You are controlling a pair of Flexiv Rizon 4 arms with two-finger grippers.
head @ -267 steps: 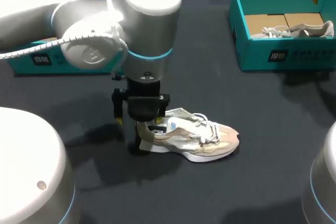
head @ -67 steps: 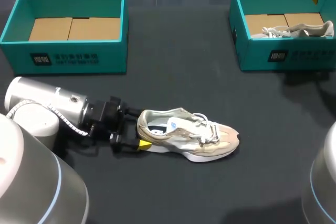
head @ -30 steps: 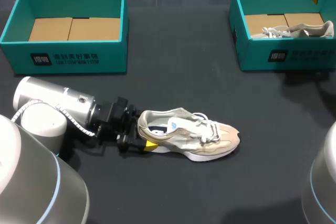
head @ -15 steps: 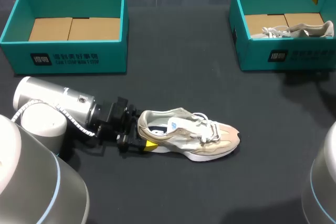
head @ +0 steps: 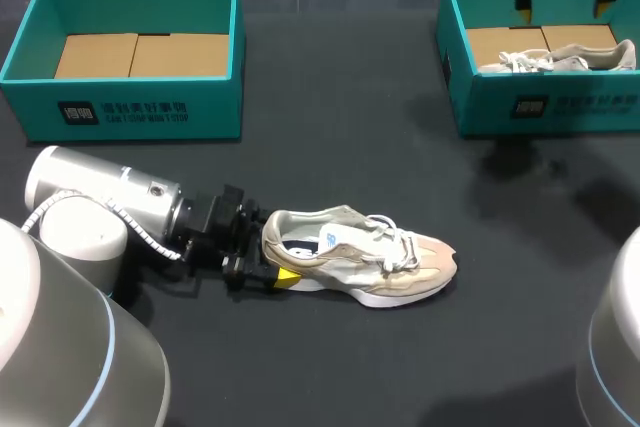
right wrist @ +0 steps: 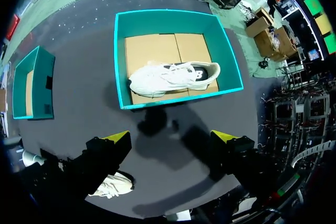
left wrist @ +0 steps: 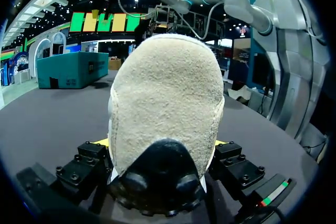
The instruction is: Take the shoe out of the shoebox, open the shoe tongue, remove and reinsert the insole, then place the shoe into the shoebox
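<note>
A beige and white shoe (head: 365,262) stands on its sole on the dark table, toe to the right. My left gripper (head: 266,253) lies low at its heel. In the left wrist view the heel (left wrist: 165,93) sits between the wide-set fingers of the left gripper (left wrist: 163,142), which stands open. My right gripper (head: 561,11) hangs open high above the right teal shoebox (head: 560,107). From the right wrist view, the right gripper (right wrist: 173,137) looks down on that shoebox (right wrist: 119,61) and on the beige shoe (right wrist: 113,184).
A second, white shoe (head: 565,55) lies inside the right shoebox, also seen as the white shoe (right wrist: 170,77). A left teal shoebox (head: 130,112) at the back left holds only cardboard. Dark table lies between the boxes.
My right gripper has moved left, so both its fingers now show over the right shoebox. The left arm has moved down to the heel of the beige shoe, which has not moved.
</note>
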